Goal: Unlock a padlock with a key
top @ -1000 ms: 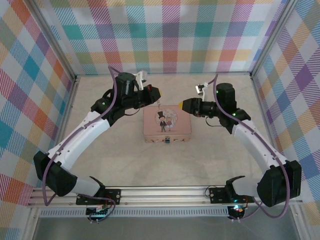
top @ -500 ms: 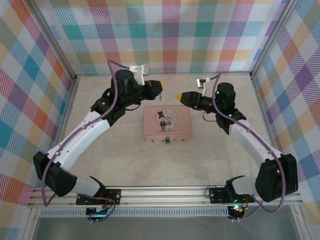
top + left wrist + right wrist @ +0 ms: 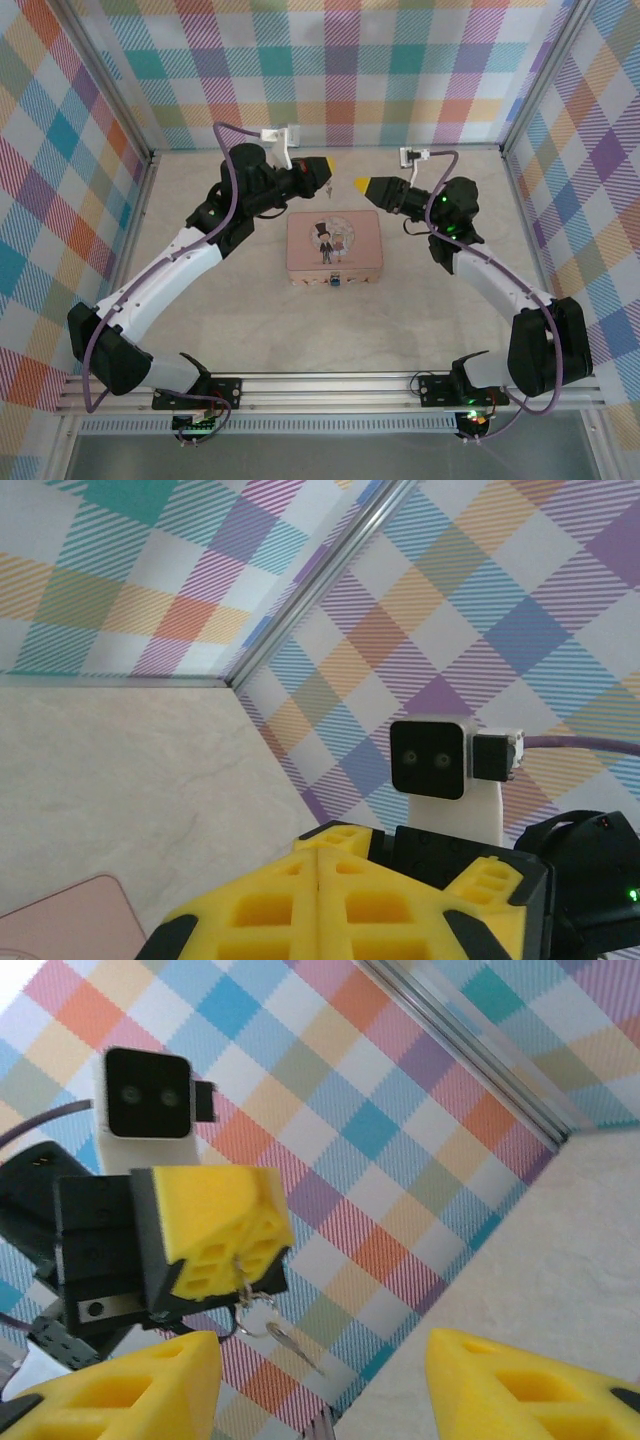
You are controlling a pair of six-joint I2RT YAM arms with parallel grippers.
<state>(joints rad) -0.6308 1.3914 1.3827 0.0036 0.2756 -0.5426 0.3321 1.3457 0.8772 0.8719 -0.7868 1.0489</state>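
Arms rose off pink tin (image 3: pixel 334 248), faced each other: left end effector (image 3: pixel 324 167) pinched dangling key (image 3: pixel 292 1346), right end effector (image 3: pixel 361 184) spread. Likely key handover.

White arm links (image 3: pixel 170 265), black joints (image 3: pixel 545 350), purple cables (image 3: pixel 590 743), yellow honeycombed jaws, white-cased wrist cameras (image 3: pixel 430 758), green lights (image 3: pixel 632 893)

Pink tin (image 3: pixel 334 248) on beige table (image 3: pixel 250 330) — plaid walls (image 3: pixel 340 70).
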